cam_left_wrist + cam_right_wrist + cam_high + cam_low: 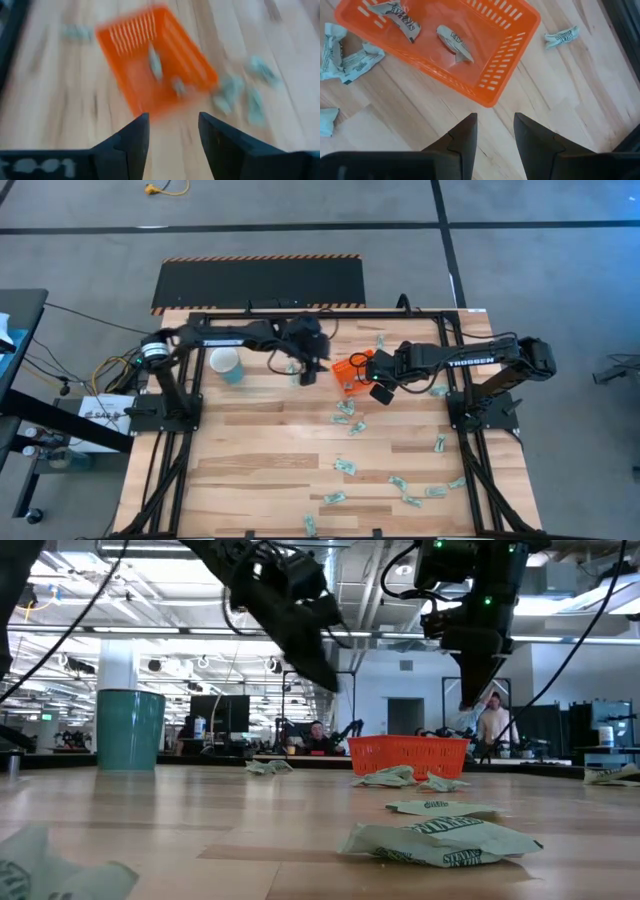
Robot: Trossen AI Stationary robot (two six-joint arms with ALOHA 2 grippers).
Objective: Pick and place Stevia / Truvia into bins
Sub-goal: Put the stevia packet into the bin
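Both tools hung empty with fingers parted, the left tool [170, 132] and right tool [495, 132] flanking the orange tray [505, 75], which held two packets [455, 42], so crowding it risked a collision or knocking the tray along the bench [260, 440].

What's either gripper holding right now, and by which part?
Nothing. The left gripper and right gripper both show open, empty fingers near the orange tray, which already holds two packets.
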